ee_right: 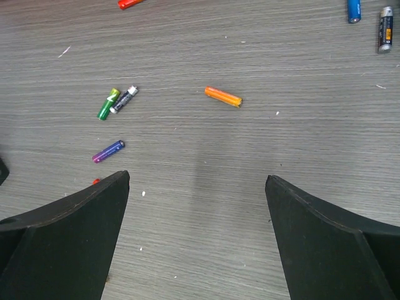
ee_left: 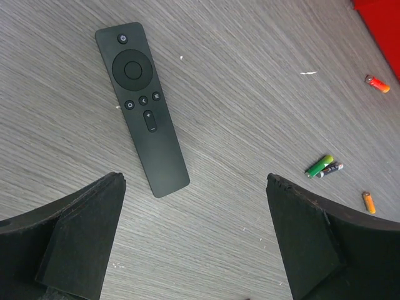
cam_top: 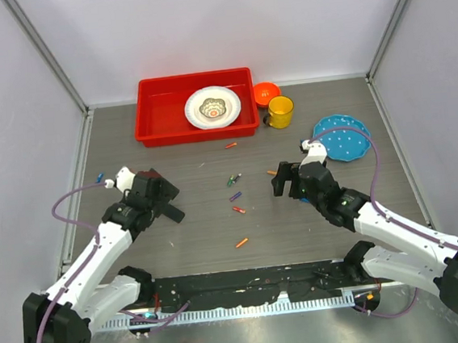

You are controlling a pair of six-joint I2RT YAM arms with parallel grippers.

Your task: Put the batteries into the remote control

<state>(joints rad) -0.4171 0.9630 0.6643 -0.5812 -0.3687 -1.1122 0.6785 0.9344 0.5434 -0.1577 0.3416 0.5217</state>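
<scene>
The remote control (ee_left: 142, 107) is a slim black bar lying buttons-up on the grey table, just ahead of my left gripper (ee_left: 195, 181) and towards its left finger. That gripper (cam_top: 167, 200) is open and holds nothing. Several batteries lie loose mid-table: a green one (ee_left: 320, 165) beside a dark one, an orange one (ee_right: 223, 97), a purple one (ee_right: 108, 151) and a red one (cam_top: 238, 209). My right gripper (ee_right: 197, 178) is open over bare table, the orange battery a little ahead of it. In the top view the right gripper (cam_top: 285, 181) sits right of the battery cluster.
A red tray (cam_top: 152, 130) at the back holds a white plate (cam_top: 232, 116) with a small bowl. An orange bowl (cam_top: 266, 93) and a yellow mug (cam_top: 280, 111) stand right of the tray. A blue plate (cam_top: 342, 138) lies beyond the right gripper. A blue battery (cam_top: 100, 177) lies at the far left.
</scene>
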